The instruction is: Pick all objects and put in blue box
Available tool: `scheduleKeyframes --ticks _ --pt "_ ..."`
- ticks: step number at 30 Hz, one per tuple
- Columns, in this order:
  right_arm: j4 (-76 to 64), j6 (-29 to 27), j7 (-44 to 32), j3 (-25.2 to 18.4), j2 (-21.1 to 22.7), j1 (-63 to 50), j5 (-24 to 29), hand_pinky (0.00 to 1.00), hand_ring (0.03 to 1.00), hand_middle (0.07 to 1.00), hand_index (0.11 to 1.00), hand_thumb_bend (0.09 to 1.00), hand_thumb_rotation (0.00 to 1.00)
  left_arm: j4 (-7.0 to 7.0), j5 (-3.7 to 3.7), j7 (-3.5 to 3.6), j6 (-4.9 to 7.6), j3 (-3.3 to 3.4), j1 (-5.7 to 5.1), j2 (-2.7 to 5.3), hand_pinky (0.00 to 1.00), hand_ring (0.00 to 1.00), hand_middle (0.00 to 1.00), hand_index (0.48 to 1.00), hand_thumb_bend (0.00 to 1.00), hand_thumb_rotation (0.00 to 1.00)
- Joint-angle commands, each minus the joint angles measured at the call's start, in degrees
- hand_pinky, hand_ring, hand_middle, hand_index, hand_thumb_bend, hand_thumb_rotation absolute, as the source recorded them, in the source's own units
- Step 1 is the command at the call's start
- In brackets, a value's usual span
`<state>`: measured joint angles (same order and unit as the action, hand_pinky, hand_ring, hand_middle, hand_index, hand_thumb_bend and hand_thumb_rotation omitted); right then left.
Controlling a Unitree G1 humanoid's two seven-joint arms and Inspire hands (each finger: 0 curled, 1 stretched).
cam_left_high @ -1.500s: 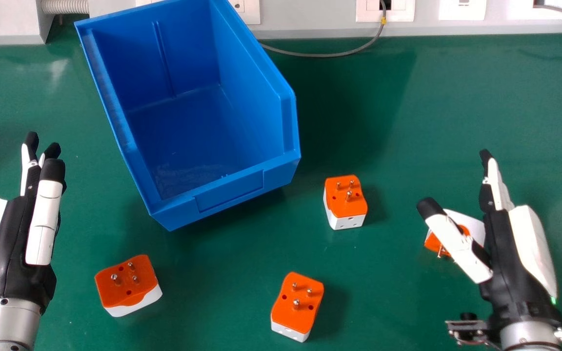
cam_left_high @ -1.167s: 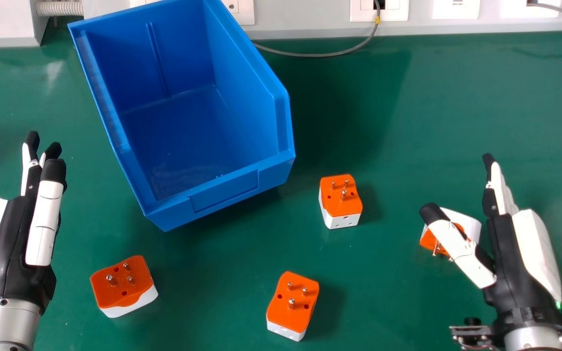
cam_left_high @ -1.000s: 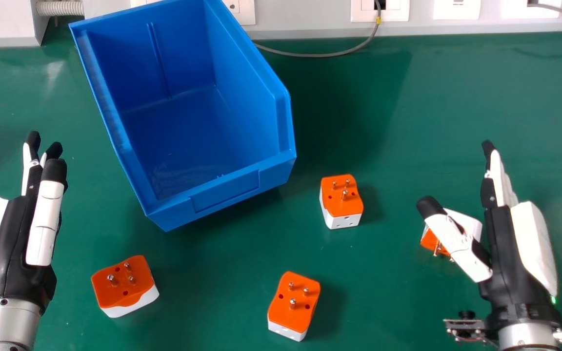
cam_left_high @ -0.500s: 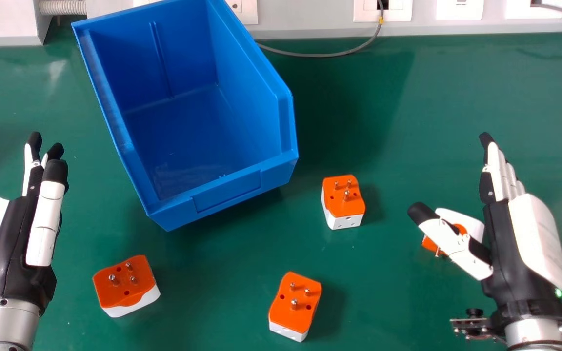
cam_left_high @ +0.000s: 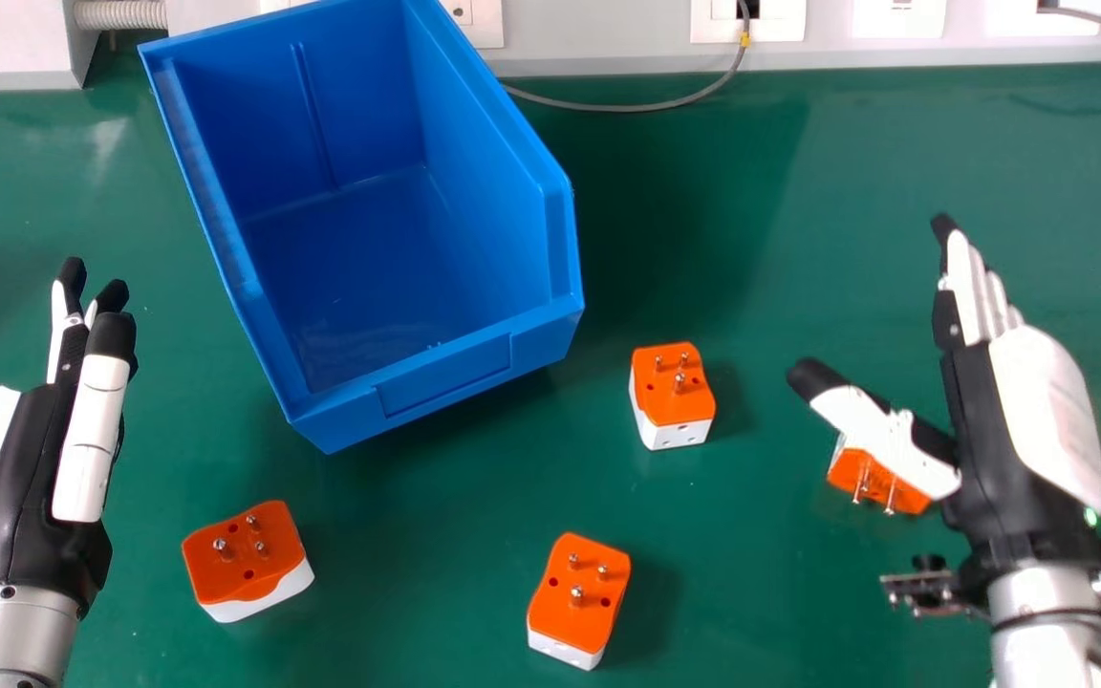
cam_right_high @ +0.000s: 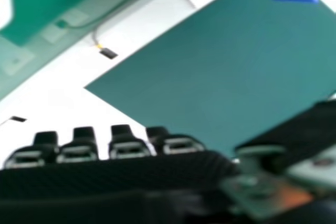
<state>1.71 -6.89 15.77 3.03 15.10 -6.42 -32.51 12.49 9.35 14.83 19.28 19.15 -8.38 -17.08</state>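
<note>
Near adapter point(cam_left_high: 581, 612) lay centre. Left adapter point(cam_left_high: 249, 569) lay just right of left hand point(cam_left_high: 20, 487), fingers straight. Right hand point(cam_left_high: 985, 420): fingers straight, thumb spread across view of right adapter point(cam_left_high: 864, 468). Farther: fourth adapter point(cam_left_high: 670, 406), then blue box point(cam_left_high: 445, 368), left.

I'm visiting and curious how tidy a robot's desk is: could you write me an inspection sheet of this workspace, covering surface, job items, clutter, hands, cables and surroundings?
Surface: green table, some light reflections.
Job's things: open blue box; four orange-and-white plug adapters outside it, one partly hidden by the right hand.
Clutter: nothing seen.
Hands: left hand and right hand both open, holding nothing.
Cables: grey cable with a yellow tag, along the table's far edge; another at far right.
Surroundings: pale wall panel with sockets; ribbed hose at far left.
</note>
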Motion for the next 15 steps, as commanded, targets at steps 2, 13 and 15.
scheduleKeyframes --ticks 2,13,15 --pt "0.1 -1.3 -0.3 -0.6 0.7 3.0 1.5 0.99 1.000 1.000 1.000 0.670 0.97 -0.92 0.50 0.10 0.34 0.20 0.28 -0.54 1.00 1.00 1.00 1.000 0.78 1.00" --pt "0.5 -1.2 -1.4 -1.4 2.8 5.0 2.3 1.00 1.000 1.000 1.000 0.636 0.95 -0.91 0.62 0.26 0.30 0.23 -0.04 -0.53 1.00 1.00 1.00 1.000 0.77 1.00" --pt "-0.4 0.3 -2.8 -1.2 3.2 4.3 1.9 1.00 1.000 1.000 1.000 0.631 0.94 -1.33 0.66 0.14 -0.11 0.25 -0.16 -0.48 1.00 1.00 1.00 1.000 0.77 1.00"
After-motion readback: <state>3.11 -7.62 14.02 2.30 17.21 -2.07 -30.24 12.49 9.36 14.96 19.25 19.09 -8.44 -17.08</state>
